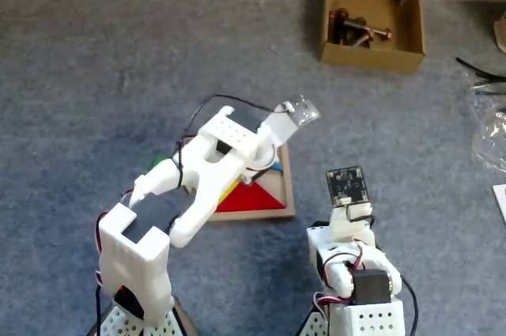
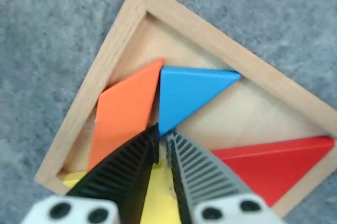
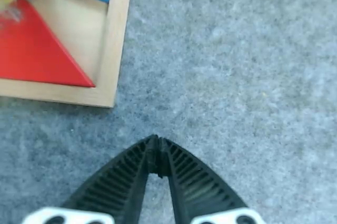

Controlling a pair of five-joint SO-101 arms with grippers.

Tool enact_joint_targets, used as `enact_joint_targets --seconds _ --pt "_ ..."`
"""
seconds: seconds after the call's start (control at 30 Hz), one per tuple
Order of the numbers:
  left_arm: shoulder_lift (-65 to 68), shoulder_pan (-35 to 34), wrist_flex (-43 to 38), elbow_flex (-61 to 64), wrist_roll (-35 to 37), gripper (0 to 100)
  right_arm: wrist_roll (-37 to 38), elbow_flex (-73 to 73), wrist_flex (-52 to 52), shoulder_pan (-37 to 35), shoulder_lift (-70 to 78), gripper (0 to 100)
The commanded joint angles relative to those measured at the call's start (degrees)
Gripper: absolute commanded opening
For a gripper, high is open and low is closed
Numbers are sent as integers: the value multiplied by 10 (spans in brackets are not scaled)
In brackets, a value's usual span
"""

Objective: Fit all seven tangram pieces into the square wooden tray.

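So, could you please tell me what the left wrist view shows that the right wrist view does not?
Left wrist view, not the right: the orange piece and yellow piece lying in the wooden tray, with the left gripper above them. Right wrist view, not the left: the right gripper, shut, over bare carpet apart from the wooden tray. Both: the wooden tray, with the red triangle and blue triangle inside it.

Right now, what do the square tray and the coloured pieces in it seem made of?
The tray looks like pale bare wood, with faint grain along its rim. The blue piece, orange piece and red piece show flat, even, matte colour without grain: painted wood or plastic, I cannot tell which.
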Motion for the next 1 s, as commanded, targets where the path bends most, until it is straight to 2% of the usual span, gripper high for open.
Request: enact_joint_targets --seconds 0.0,0.43,0.5,0.6,0.97 --pt "0 -7 -24 -15 -6 5 -4 67 -10 -6 -5 5" --pt "-6 -74 -24 -18 -7 5 -4 67 -10 -6 -5 5" --pt "-6 -83 -24 -22 -29 5 -4 67 -10 -6 -5 5" --pt "-6 -89 -21 -27 -83 5 -4 67 -10 -6 -5 5" --pt "-19 -87 -20 -29 -84 5 -4 67 -10 -6 -5 5"
